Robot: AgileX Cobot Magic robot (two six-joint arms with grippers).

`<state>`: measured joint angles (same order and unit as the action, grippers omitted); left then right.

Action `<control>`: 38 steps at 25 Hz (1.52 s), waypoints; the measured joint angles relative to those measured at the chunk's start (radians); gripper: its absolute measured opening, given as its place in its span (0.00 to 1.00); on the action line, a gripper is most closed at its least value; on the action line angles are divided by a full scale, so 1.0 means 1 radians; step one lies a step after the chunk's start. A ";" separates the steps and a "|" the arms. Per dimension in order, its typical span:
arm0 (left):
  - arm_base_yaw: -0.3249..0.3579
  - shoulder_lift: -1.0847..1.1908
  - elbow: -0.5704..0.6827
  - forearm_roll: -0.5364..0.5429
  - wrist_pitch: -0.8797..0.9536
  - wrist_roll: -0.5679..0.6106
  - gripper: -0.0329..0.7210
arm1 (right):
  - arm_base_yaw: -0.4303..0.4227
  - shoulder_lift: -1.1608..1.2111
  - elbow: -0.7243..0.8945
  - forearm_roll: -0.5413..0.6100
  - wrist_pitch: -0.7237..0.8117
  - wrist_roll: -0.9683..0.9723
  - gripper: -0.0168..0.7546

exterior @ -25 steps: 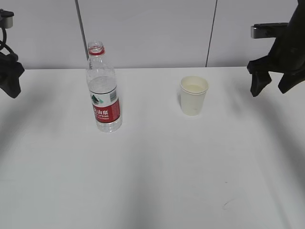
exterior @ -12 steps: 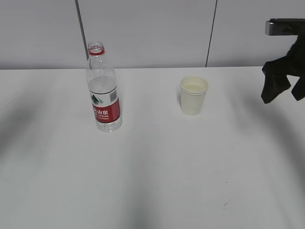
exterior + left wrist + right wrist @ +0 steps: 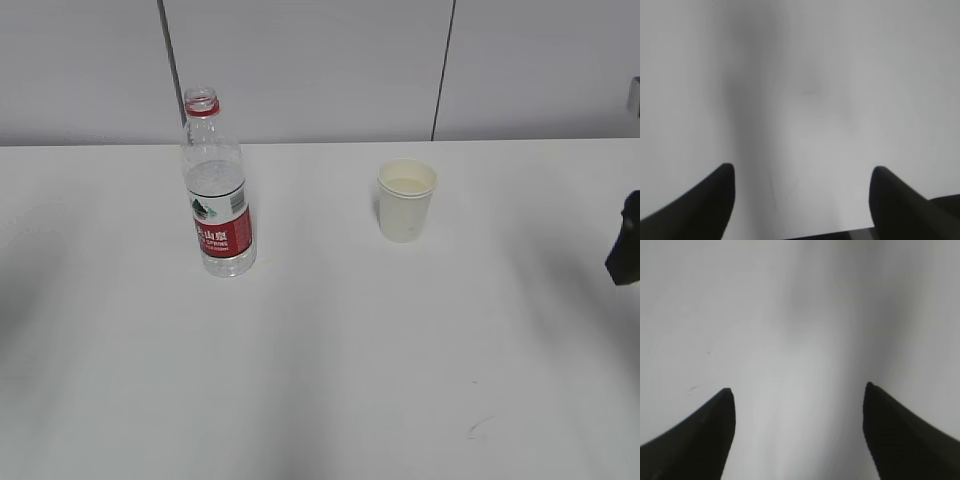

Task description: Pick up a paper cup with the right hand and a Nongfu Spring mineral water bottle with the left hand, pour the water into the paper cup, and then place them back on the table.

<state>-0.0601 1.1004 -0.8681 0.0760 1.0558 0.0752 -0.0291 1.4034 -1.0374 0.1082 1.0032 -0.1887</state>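
The Nongfu Spring bottle (image 3: 216,190) stands upright and uncapped on the white table (image 3: 320,350), left of centre, partly filled with water. The paper cup (image 3: 406,200) stands upright to its right, with liquid showing inside. Only a black piece of the right hand (image 3: 626,250) shows at the exterior view's right edge, far from the cup. The left hand is out of the exterior view. In the left wrist view the left gripper (image 3: 801,172) is open and empty over bare table. In the right wrist view the right gripper (image 3: 798,392) is open and empty over bare table.
A grey panelled wall (image 3: 320,70) with dark seams runs behind the table's far edge. A faint dark scuff (image 3: 476,430) marks the tabletop at front right. The left wrist view shows the table's edge (image 3: 840,234) near the bottom.
The left arm has left the exterior view on the left. The right arm has moved right, nearly out of view. Bottle and cup have not moved.
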 joint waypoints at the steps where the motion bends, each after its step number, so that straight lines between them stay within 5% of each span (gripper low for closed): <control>1: 0.000 -0.028 0.023 -0.003 0.000 0.000 0.72 | 0.000 -0.023 0.025 0.000 0.000 0.000 0.79; 18: 0.000 -0.502 0.346 -0.105 0.011 -0.001 0.72 | 0.000 -0.481 0.438 0.001 -0.003 -0.004 0.79; 38: 0.000 -0.945 0.362 -0.109 0.042 -0.003 0.69 | 0.000 -0.901 0.531 0.005 0.114 -0.004 0.79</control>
<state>-0.0601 0.1550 -0.5065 -0.0325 1.0980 0.0724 -0.0291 0.5021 -0.5061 0.1128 1.1167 -0.1927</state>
